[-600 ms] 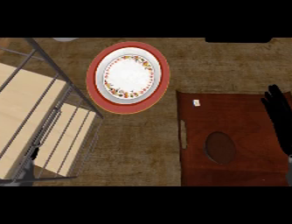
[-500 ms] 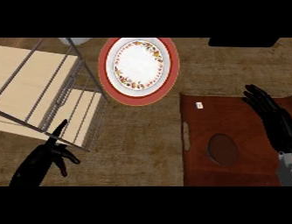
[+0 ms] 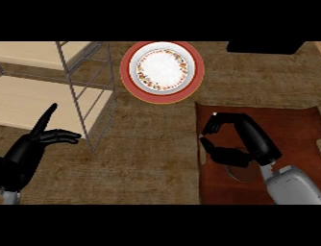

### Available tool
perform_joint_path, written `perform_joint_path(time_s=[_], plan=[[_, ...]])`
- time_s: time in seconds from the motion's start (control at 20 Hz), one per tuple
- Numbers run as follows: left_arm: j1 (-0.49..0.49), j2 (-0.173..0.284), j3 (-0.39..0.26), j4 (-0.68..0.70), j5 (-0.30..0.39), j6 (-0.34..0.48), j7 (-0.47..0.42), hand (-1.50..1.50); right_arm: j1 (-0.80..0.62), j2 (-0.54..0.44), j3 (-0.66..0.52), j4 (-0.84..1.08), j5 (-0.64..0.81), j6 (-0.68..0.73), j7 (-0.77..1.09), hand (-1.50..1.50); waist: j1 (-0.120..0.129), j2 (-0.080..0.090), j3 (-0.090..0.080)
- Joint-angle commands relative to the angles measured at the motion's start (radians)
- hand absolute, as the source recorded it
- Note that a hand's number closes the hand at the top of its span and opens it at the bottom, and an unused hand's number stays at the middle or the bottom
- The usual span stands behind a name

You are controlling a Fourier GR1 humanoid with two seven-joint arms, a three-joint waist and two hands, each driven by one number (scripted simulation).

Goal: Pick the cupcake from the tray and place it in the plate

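Note:
A white plate [image 3: 162, 67] with a patterned band and red rim lies at the top centre of the counter. The brown tray [image 3: 294, 127] lies at the right. My right hand [image 3: 247, 139] hovers over the tray's left half, thumb and fingers bent in a wide C with bare tray showing between them. It covers the dark brown cupcake [image 3: 239, 175], of which only a curved edge shows under the wrist. My left hand [image 3: 23, 154] rests open at the lower left, fingers spread, one pointing up.
A wire rack [image 3: 85, 91] with pale wooden shelves fills the upper left, its post close to my left hand. A small white speck [image 3: 214, 114] lies at the tray's top left corner. A black object [image 3: 263, 46] sits at the top right.
My right hand has moved left from the tray's right side to over the cupcake, and its fingers have bent. The left hand stays raised at the lower left. The view has shifted.

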Motion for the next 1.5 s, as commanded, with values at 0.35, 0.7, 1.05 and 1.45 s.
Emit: perform_joint_path(time_s=[0.35, 0.7, 1.05, 1.45], plan=[[-0.220, 0.006, 0.083, -0.049, -0.016, 0.065, 0.046, 0.00, 0.211, 0.276, 0.140, -0.067, 0.124, -0.313, -0.222, -1.50, -0.057, 0.017, 0.014], [-0.203, 0.006, 0.093, -0.056, -0.015, 0.059, 0.056, 0.00, 0.139, 0.053, 0.104, -0.268, 0.317, -0.229, 0.105, -1.50, -0.078, 0.010, 0.009], [-0.186, 0.027, 0.115, -0.078, -0.001, 0.037, 0.062, 0.00, 0.083, -0.147, 0.117, -0.333, 0.404, 0.069, 0.486, -1.50, -0.086, 0.008, 0.005], [-0.214, -0.002, 0.097, -0.085, -0.012, 0.049, 0.077, 0.00, -0.006, -0.158, 0.182, -0.439, 0.295, 0.436, 0.880, -1.50, -0.063, 0.016, 0.009]])
